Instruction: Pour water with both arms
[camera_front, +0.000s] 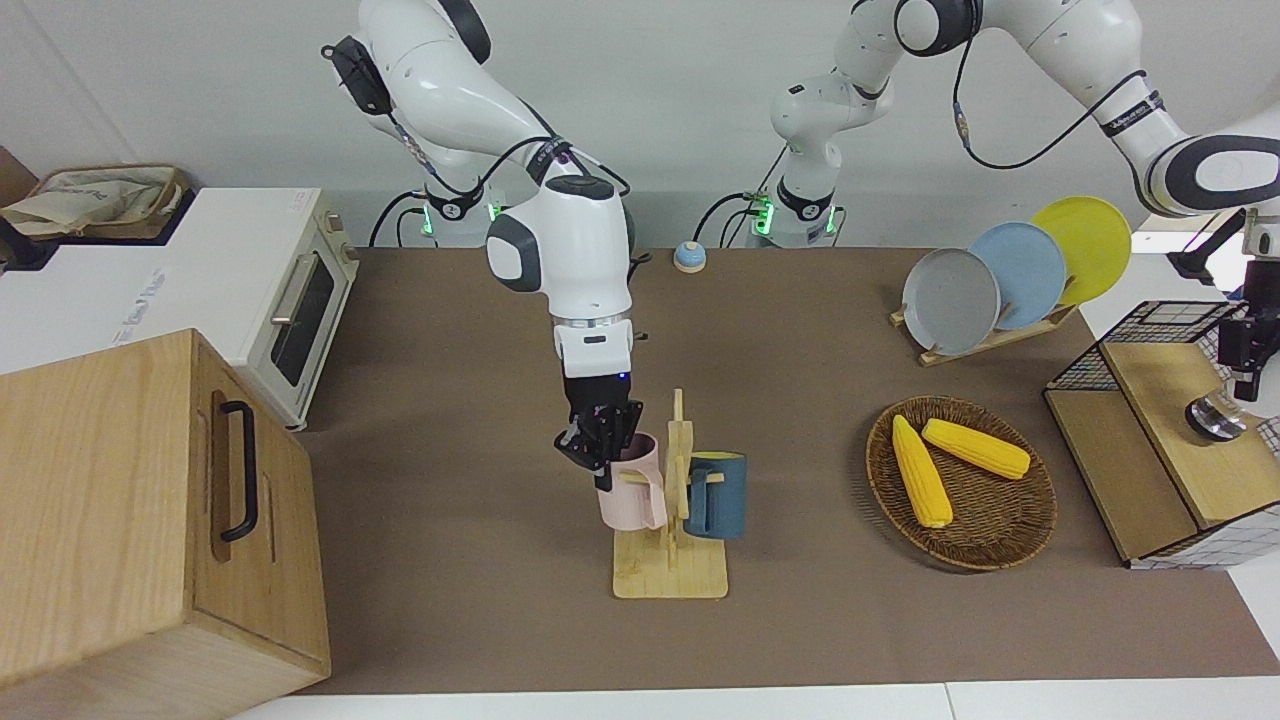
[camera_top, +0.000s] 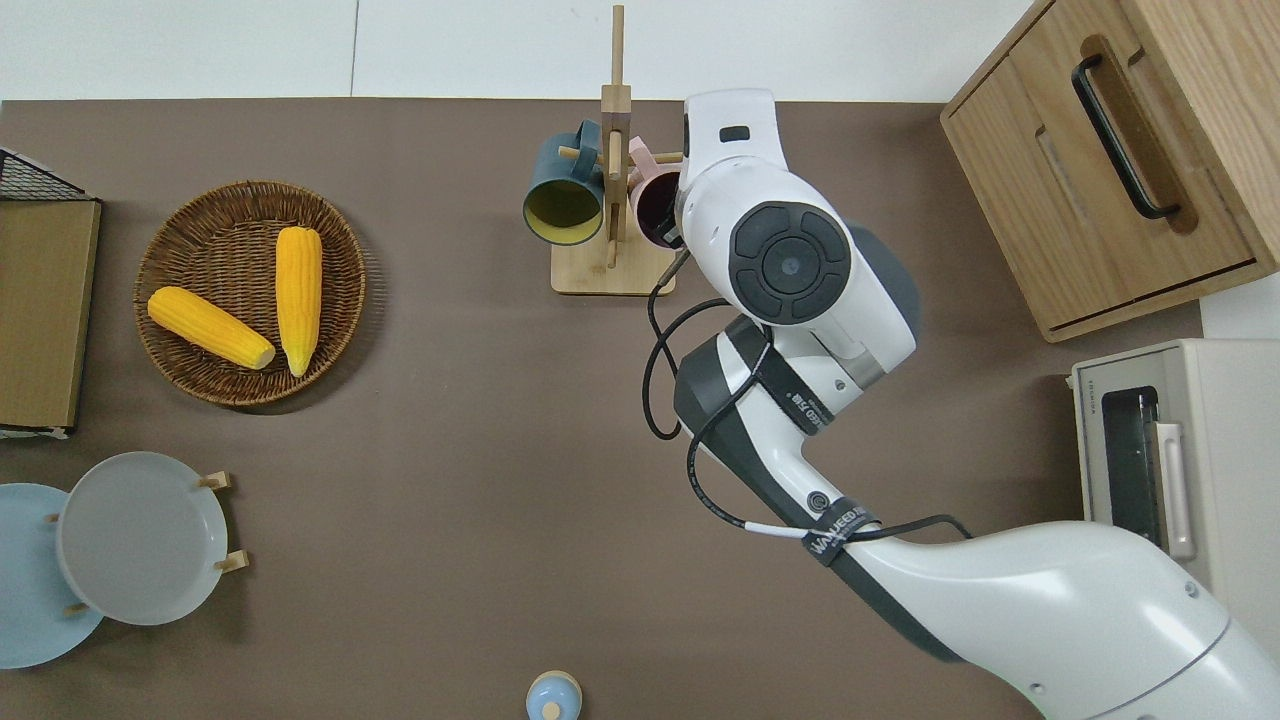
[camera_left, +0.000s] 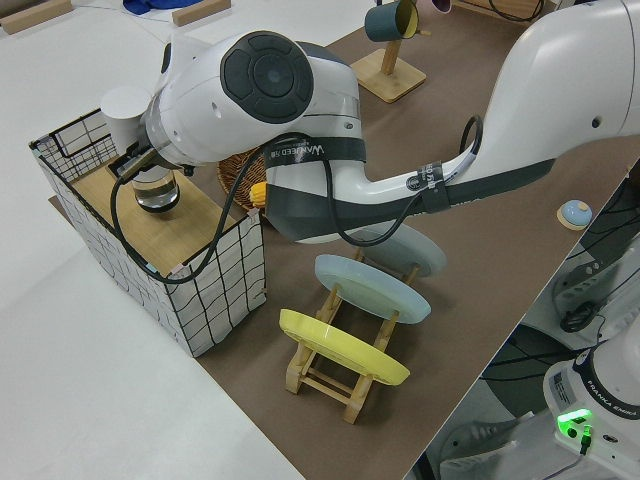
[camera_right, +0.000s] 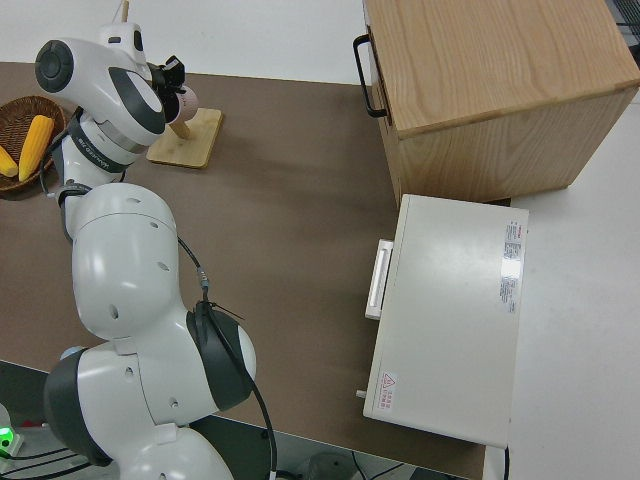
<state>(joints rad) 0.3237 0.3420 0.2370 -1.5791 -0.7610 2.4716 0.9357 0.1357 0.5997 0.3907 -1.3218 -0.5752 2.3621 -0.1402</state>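
A pink mug (camera_front: 635, 495) and a dark blue mug (camera_front: 718, 495) hang on a wooden mug rack (camera_front: 670, 575) in the middle of the table, away from the robots' bases. My right gripper (camera_front: 600, 445) is at the pink mug's rim, on its side toward the right arm's end of the table. The overhead view hides this gripper under the arm's wrist; only part of the pink mug (camera_top: 655, 205) shows. My left gripper (camera_front: 1246, 385) holds a clear glass (camera_front: 1215, 418) over a wooden shelf (camera_front: 1180, 440) at the left arm's end. No water is visible.
A wicker basket (camera_front: 960, 545) holds two corn cobs. A plate rack (camera_front: 1000, 335) carries grey, blue and yellow plates. A wire crate (camera_left: 200, 290) surrounds the wooden shelf. A wooden cabinet (camera_front: 150, 520) and a toaster oven (camera_front: 250, 300) stand at the right arm's end.
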